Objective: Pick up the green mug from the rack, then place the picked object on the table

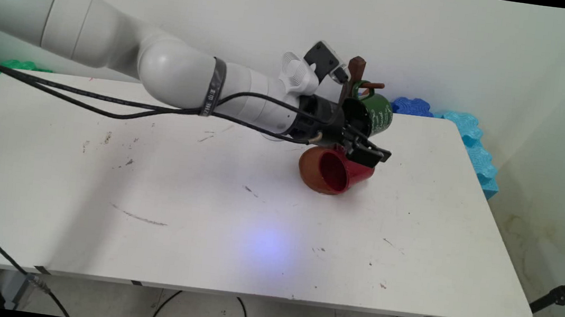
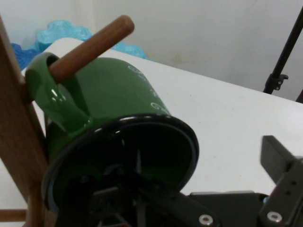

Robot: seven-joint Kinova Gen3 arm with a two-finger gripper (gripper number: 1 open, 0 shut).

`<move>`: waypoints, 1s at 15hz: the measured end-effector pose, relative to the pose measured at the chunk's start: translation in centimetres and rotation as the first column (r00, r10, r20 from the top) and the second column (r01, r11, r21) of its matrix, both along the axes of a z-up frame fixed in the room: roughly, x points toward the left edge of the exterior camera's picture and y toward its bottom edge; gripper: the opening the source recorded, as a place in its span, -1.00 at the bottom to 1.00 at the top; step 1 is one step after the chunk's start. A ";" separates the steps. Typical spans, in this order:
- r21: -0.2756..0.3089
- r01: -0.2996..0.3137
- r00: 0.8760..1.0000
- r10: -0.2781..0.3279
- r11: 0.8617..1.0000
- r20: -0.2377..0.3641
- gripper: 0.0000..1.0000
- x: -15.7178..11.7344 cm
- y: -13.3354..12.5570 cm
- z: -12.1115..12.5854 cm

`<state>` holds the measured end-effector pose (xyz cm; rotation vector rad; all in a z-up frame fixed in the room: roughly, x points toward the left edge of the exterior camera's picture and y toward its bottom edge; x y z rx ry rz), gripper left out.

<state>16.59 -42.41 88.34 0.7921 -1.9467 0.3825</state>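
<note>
The gripper [image 1: 370, 148] stood open, holding nothing, with its jaws spread wide at the rim of the green mug [image 2: 118, 90], which hung by its handle on the wooden rack's peg [image 2: 90, 47], while the red mug [image 1: 337, 170] hung on the rack just below.

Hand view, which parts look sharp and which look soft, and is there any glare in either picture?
Hand view: the green mug and wooden peg are fairly sharp, with small highlights on the mug's handle; the black linkage at the bottom is soft. Main view: there is a bright bluish glare spot on the table, and the red mug has a glossy sheen inside.
</note>
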 end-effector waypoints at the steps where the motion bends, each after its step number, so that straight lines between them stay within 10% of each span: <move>1: -0.003 -0.002 1.000 0.002 1.000 -0.003 1.00 0.0 0.0 -0.1; 2: -0.009 -0.004 1.000 0.004 1.000 -0.008 -1.00 0.0 -0.1 -0.1; 15: -0.026 -0.023 0.999 0.022 0.999 -0.028 -1.00 0.4 0.2 0.0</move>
